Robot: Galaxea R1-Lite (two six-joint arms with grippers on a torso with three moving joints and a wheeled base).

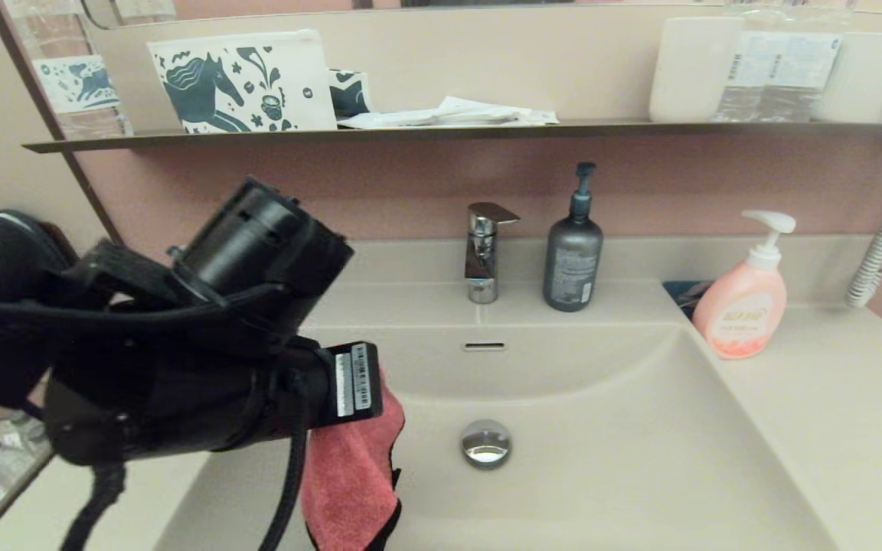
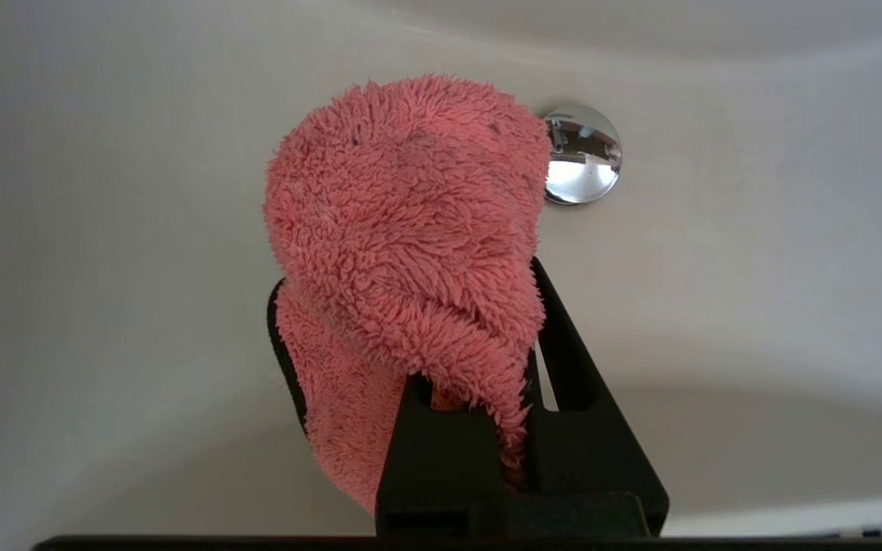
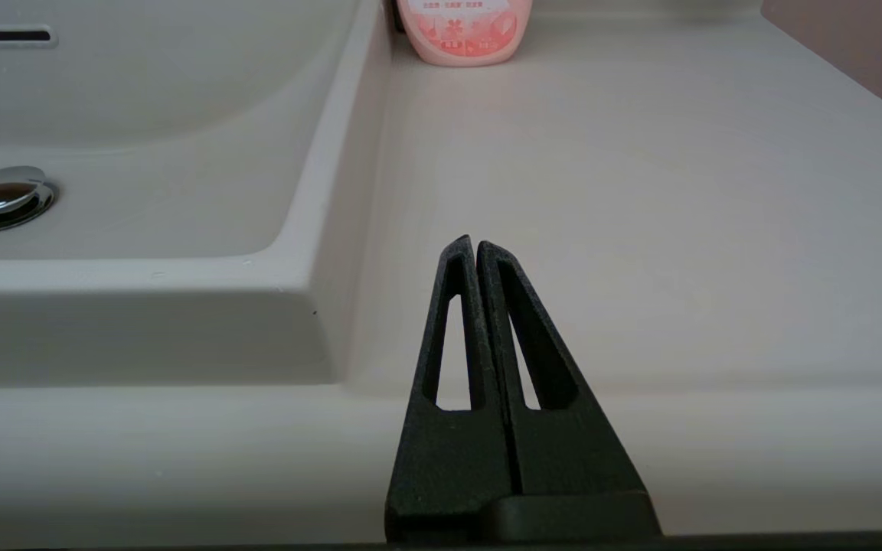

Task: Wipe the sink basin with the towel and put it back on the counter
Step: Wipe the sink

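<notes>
Left gripper point(image 2: 479, 360) is over the left part of the sink basin point(image 1: 640, 459), jaws clamped on the towel point(image 2: 410, 229). In the left wrist view the coral-pink cloth is bunched between the two black fingers point(image 2: 563, 344) and bulges out past their tips in a rounded, fuzzy lump. Head view: the towel point(image 1: 349, 482) hangs down from under the left arm's wrist — a thin black edge trim shows along its right side. Whether the hanging cloth touches the basin floor cannot be told.

The drain plug point(image 1: 485, 443) sits in the middle of the basin floor, to the right of the towel and apart from it. The overflow slot point(image 1: 484, 347) is in the far wall, below the faucet point(image 1: 483, 252). A dark grey pump bottle point(image 1: 573, 252) stands just right of the faucet on the far ledge. A pink soap dispenser point(image 1: 743, 306) stands at the far right corner of the basin on the counter point(image 1: 831, 405).

Right gripper point(image 3: 475, 252) — outside the head view; its wrist view shows it low over the counter on the right of the basin, near the front edge. Jaws pressed together, holding nothing. The pink soap dispenser point(image 3: 460, 30) lies well beyond the fingertips.

Above, a shelf point(image 1: 410, 136) carries a horse-print pouch point(image 1: 242, 80), papers and white mugs point(image 1: 690, 69).
</notes>
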